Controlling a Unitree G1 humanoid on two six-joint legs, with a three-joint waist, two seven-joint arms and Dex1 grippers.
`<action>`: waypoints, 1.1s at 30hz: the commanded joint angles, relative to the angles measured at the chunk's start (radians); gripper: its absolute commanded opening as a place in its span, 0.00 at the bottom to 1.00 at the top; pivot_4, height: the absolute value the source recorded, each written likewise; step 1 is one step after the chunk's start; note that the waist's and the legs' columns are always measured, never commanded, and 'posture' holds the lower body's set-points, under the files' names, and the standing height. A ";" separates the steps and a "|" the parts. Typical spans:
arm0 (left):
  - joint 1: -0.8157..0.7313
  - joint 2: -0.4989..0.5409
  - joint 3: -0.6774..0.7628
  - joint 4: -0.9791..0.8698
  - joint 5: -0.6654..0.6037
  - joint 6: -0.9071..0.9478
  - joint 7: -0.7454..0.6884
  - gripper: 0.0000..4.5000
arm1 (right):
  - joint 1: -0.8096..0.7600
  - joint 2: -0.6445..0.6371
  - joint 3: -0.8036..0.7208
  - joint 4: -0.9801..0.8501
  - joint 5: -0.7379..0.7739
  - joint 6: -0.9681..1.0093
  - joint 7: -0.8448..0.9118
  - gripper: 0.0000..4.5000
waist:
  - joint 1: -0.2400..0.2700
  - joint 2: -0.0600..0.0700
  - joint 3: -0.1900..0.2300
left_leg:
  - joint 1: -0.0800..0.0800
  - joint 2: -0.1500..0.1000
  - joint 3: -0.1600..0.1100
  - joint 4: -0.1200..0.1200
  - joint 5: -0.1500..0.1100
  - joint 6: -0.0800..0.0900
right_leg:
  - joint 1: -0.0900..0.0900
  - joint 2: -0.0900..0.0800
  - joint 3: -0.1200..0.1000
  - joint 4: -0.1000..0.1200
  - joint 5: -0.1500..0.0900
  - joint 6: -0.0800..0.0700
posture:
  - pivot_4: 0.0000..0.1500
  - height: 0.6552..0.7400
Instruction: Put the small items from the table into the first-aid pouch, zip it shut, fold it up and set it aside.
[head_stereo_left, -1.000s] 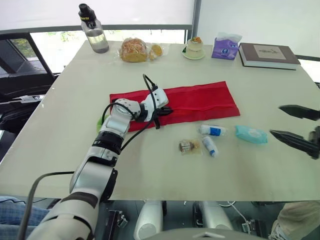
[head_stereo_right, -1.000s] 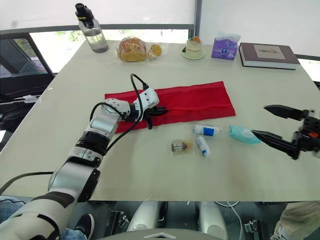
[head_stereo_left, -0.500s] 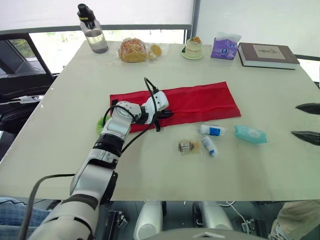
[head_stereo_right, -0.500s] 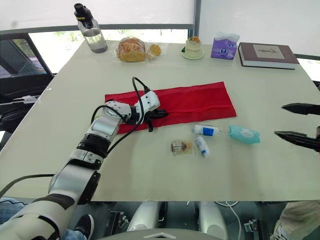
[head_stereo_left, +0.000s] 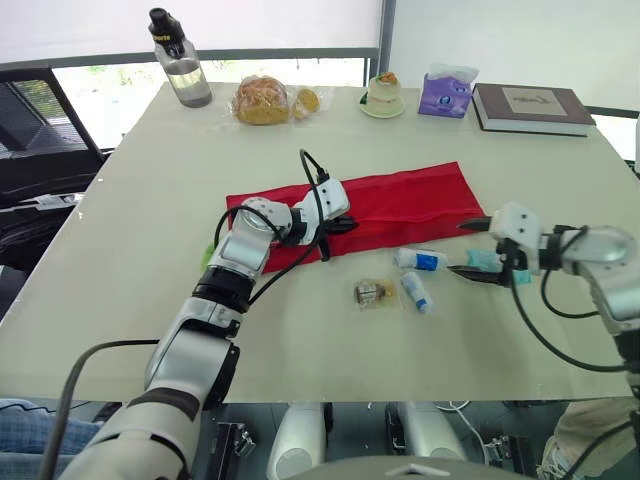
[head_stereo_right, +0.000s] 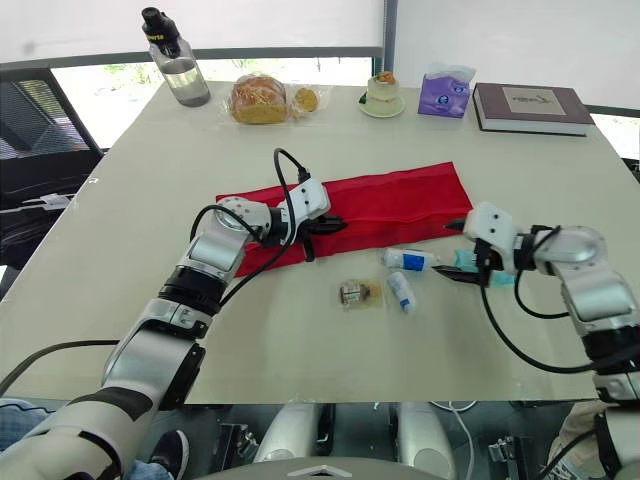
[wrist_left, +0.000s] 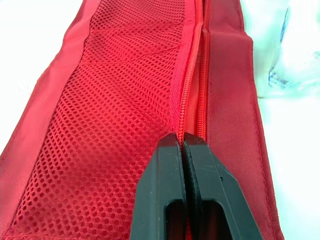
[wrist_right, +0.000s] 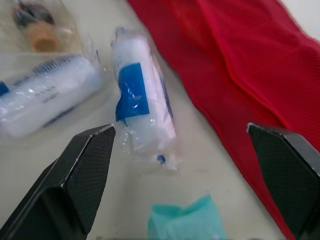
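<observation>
Packing is just starting: left gripper (wrist_left: 181, 142) is pinching tight the zipper edge of the red first-aid pouch (head_stereo_left: 420, 200) on the table (head_stereo_left: 150, 200), while right gripper (head_stereo_left: 470, 250), wide open and empty, is hovering over the teal packet (wrist_right: 187, 222), probably needing to drop and close.

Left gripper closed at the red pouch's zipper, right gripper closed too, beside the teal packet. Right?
No. The right gripper is open: the right wrist view shows its fingers spread near the bandage roll and teal packet. The left gripper is closed on the red pouch at its zipper.
</observation>
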 joint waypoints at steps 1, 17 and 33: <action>-0.009 0.003 0.001 -0.048 -0.007 0.001 0.002 0.01 | -0.049 0.042 0.028 0.043 -0.034 -0.025 -0.013 1.00 | -0.003 0.000 0.000 | 0.000 0.000 0.000 0.000 0.000 0.000 | 0.000 0.000 0.000 0.000 0.000 0.000 | 1.00 1.00; 0.001 0.004 -0.006 -0.076 -0.009 0.011 0.000 0.00 | -0.028 0.042 0.071 -0.052 -0.098 0.043 -0.021 0.02 | -0.004 0.000 0.000 | 0.000 0.000 0.000 0.000 0.000 0.000 | 0.000 0.000 0.001 0.002 0.000 0.000 | 1.00 1.00; 0.051 -0.036 -0.011 -0.219 -0.036 0.081 0.016 0.00 | -0.068 0.251 0.097 -0.416 -0.054 0.824 -0.407 0.01 | -0.006 0.000 0.000 | 0.000 0.000 0.000 0.000 0.000 0.000 | -0.003 -0.001 0.001 0.007 0.000 -0.001 | 1.00 1.00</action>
